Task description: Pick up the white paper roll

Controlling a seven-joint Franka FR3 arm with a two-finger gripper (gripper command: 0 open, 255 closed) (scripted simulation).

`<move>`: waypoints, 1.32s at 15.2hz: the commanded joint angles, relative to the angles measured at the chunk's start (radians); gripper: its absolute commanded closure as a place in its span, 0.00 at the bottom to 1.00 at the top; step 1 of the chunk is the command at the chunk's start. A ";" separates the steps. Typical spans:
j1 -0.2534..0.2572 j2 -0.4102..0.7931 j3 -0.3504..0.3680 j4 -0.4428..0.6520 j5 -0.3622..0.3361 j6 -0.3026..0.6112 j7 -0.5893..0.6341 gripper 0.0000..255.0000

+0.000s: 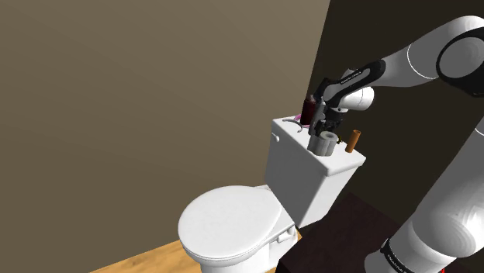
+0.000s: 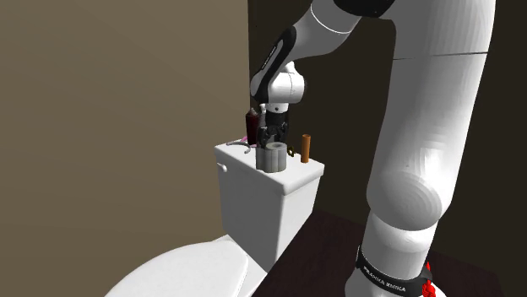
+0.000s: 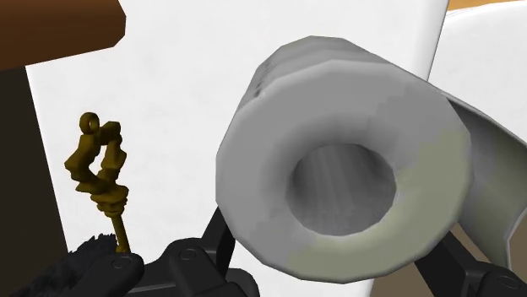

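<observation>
The gripper [image 1: 327, 129] is seen pointing down over the toilet tank [image 1: 304, 183], and from it the white arm [image 1: 403, 66] is carried up to the shoulder view's right, where a bend is made at a dark joint before the arm drops along that edge towards its base. The roll [image 1: 324, 143], drawn grey, is found upright on the tank's flat top, directly under the hand. In the wrist view the black fingers [image 3: 218, 249] are seen closed against the roll's two sides, so that it is clasped between them, its hollow core turned towards the camera.

From the shoulder view's left, the closed toilet lid [image 1: 229, 221] is met first, then the tank. A dark red bottle [image 1: 309, 111] is set at the back of the tank top, just behind the hand. A small brown cylinder [image 1: 353, 140] is stood just beside the roll, on its right. In the wrist view an ornate golden key [image 3: 101, 169] is seen lying on the white top, apart from the roll.
</observation>
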 commanded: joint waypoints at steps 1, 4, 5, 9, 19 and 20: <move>0.001 0.000 0.001 -0.003 0.000 -0.001 0.001 1.00; 0.000 -0.006 -0.001 0.006 -0.007 -0.016 0.003 1.00; 0.001 -0.016 -0.002 0.010 -0.015 -0.028 0.010 1.00; 0.002 -0.051 -0.004 0.031 -0.044 -0.079 0.033 1.00; 0.003 -0.118 -0.002 0.090 -0.093 -0.198 0.073 1.00; 0.003 -0.118 -0.002 0.090 -0.094 -0.198 0.073 1.00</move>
